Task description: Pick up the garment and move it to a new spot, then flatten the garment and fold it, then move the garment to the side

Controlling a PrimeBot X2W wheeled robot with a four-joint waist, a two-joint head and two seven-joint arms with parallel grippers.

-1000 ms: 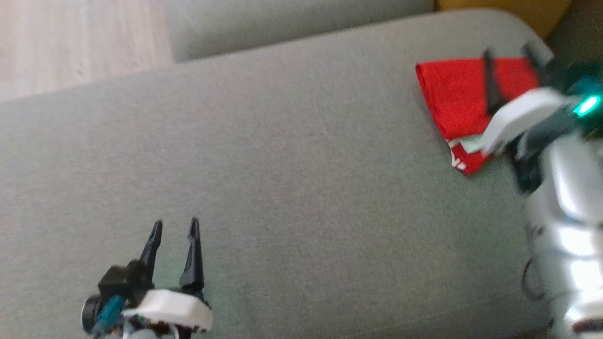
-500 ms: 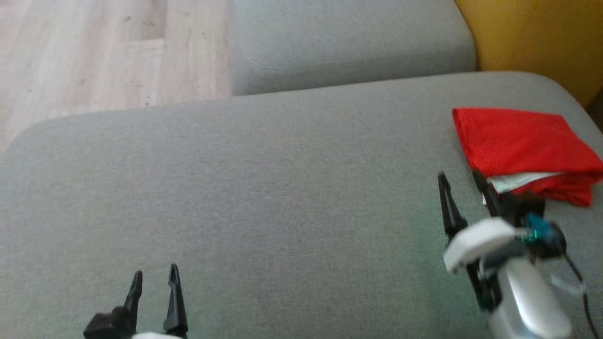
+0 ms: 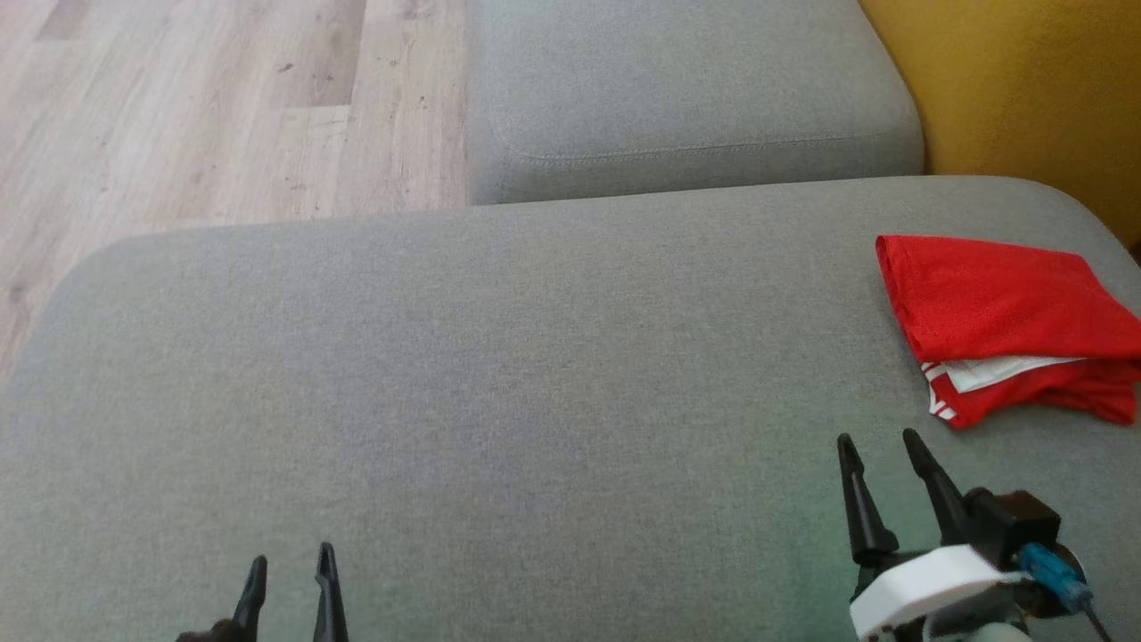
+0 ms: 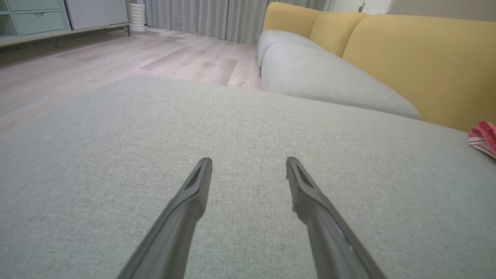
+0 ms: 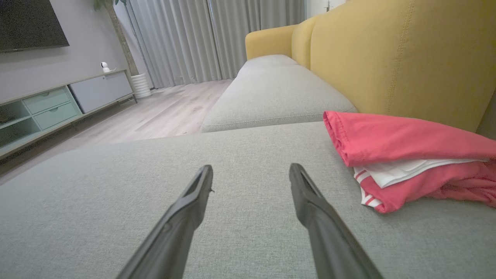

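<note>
The garment [image 3: 998,308] is a red piece with white trim, folded into a flat stack at the right end of the grey sofa seat [image 3: 535,374]. It also lies at the right in the right wrist view [image 5: 403,155], and a corner of it peeks in at the right edge of the left wrist view [image 4: 484,137]. My right gripper [image 3: 878,439] hovers open over the seat, nearer than the garment and a little to its left, holding nothing. At the lower left my left gripper [image 3: 290,566] is open and empty above bare cushion.
A second grey seat cushion [image 3: 686,89] adjoins at the back, with the yellow backrest [image 3: 1016,80] along the right. Wooden floor [image 3: 196,107] lies beyond the seat's left and far edge. A low cabinet [image 5: 58,104] stands across the room.
The head camera has swung, shifting the whole picture. My right gripper has drawn back off the garment, which stays folded at the right. My left gripper sits lower in the view.
</note>
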